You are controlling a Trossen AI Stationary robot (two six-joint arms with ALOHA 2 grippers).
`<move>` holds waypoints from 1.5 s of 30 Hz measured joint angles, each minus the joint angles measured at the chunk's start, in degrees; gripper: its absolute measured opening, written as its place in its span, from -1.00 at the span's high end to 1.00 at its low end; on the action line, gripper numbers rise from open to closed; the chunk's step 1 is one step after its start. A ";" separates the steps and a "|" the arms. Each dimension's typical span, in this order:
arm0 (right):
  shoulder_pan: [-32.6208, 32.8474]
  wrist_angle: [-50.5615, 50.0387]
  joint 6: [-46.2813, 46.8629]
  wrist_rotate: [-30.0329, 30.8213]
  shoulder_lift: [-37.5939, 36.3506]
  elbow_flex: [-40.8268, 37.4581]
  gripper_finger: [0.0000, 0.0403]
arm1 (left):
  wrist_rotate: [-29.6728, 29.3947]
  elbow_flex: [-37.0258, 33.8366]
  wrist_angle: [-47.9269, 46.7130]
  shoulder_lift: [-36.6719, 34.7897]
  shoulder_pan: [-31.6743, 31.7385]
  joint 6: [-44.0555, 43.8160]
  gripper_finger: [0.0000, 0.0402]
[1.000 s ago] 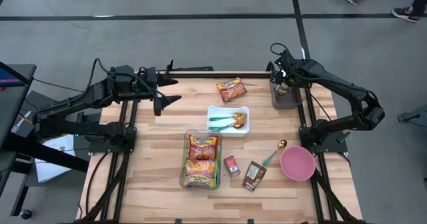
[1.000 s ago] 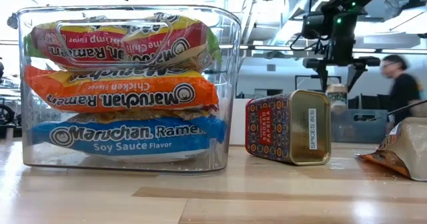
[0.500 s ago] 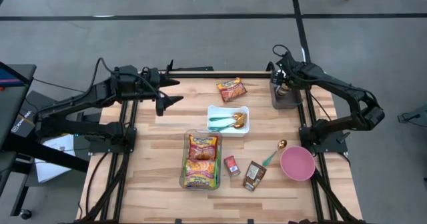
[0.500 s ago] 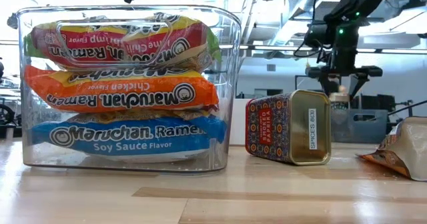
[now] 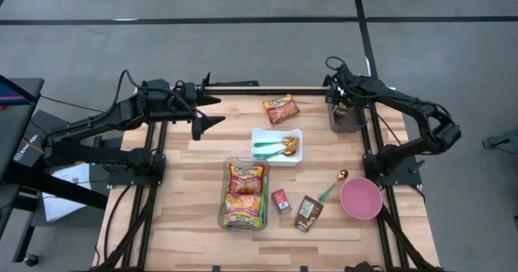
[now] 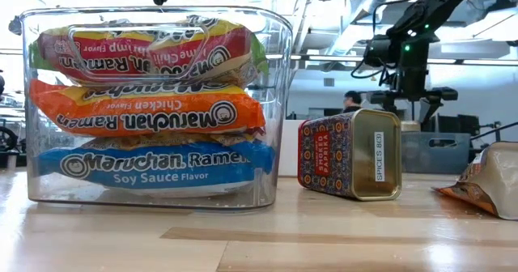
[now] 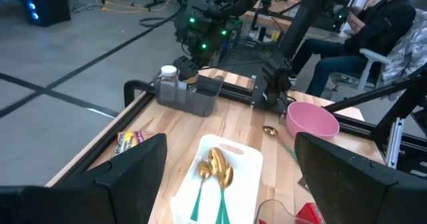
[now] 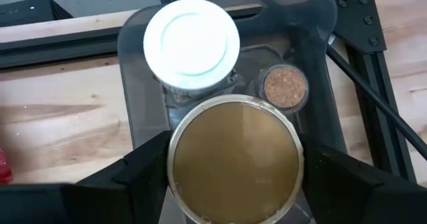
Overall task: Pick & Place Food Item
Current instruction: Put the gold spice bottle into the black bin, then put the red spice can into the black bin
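A grey bin (image 5: 346, 120) at the table's far right corner holds a gold-lidded jar (image 8: 233, 157), a white-lidded jar (image 8: 192, 43) and a small spice jar (image 8: 285, 86). My right gripper (image 8: 233, 167) grips the gold-lidded jar and points down. Its fingers (image 8: 143, 171) stand on either side of the gold lid. My left gripper (image 5: 212, 112) waits open above the table's far left part, holding nothing. A ramen packet (image 5: 281, 108) lies flat near the far edge.
A white tray (image 5: 277, 145) with spoons sits mid-table. A clear container (image 5: 244, 193) of ramen packets, a spice tin (image 5: 281, 201) and a brown pouch (image 5: 307, 213) lie nearer the front. At the right are a pink bowl (image 5: 361, 197) and a spoon (image 5: 333, 185).
My right gripper has sunk toward the grey bin, still pointing down and still gripping the gold-lidded jar. A person has walked through the room behind the table.
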 joint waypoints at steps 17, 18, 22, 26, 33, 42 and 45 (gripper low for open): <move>0.76 0.59 -2.69 -1.06 -1.30 -0.15 -0.89 | 0.00 0.00 0.01 -0.02 0.00 -0.24 -0.61; 1.06 0.66 -2.45 -0.93 -1.94 -0.15 -0.91 | 0.00 0.00 0.01 -0.02 0.00 -0.24 -0.61; 1.93 0.61 -2.13 0.62 -5.04 -0.15 -0.92 | 0.00 0.00 0.01 -0.02 0.00 -0.24 -0.61; 2.19 -0.30 -0.98 1.43 -8.74 -0.15 -0.88 | 0.00 0.00 0.01 -0.02 0.00 -0.24 -0.61; 6.68 -0.47 -1.50 -2.53 -19.01 -0.12 -0.85 | 0.00 0.00 0.01 -0.02 0.00 -0.14 -0.61; 21.63 0.78 4.87 -7.60 -28.93 -0.10 -0.85 | 0.01 0.00 0.36 -0.02 -0.04 0.18 -0.61; 28.60 3.80 7.52 -7.58 -29.81 -0.10 -0.85 | 0.01 0.00 0.36 -0.02 -0.40 0.24 -0.61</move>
